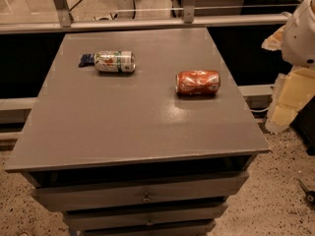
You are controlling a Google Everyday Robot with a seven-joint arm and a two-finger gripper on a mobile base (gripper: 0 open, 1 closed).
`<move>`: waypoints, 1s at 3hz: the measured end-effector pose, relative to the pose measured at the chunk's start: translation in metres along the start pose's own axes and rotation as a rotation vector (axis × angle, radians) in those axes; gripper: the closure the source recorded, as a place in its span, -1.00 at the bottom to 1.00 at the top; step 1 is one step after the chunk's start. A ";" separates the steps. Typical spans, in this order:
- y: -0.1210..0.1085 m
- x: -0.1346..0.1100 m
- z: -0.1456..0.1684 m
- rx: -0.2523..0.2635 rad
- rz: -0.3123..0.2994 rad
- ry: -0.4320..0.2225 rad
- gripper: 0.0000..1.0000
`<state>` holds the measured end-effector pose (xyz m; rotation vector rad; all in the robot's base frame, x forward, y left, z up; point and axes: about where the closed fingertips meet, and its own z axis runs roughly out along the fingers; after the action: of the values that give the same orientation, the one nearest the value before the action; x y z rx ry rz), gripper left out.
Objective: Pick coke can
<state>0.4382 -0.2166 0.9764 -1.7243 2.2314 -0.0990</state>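
1. We are looking at a room with a speckled floor (275, 181). A metal rail (147, 23) is running across the back, with glass panels above it.
2. We are seeing a grey table (147, 127) filling most of the view. Its flat top is narrowing toward the far edge, and drawers (142, 191) with small knobs are stacking up under the near edge.
3. We are noticing a white rounded part of the robot (301, 31) hanging at the upper right of the view, beyond the table's far right corner and clear of the top. The gripper is in view below it, spread wide open.
4. We are spotting the gripper's pale yellowish fingers hanging in the air past the table's right edge.
5. We are finding the coke can (198, 82) lying on its side near the right edge, about halfway between the near and far edges. It is red-orange with white lettering, looking a little dented, its silver ends pointing left and right.
6. We are seeing a white-and-green can (114, 61) also lying on its side, toward the far left corner and well apart from the coke can.
7. We are making out a small dark blue object (87, 60) sitting right at the left end of the white-and-green can; we cannot tell what it is.
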 end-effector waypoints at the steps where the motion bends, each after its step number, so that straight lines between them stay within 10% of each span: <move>1: 0.000 -0.001 0.000 0.003 -0.001 -0.003 -1.00; 3: -0.036 -0.034 0.045 0.020 -0.028 -0.100 -1.00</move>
<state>0.4919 -0.1877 0.9493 -1.7120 2.1279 -0.0401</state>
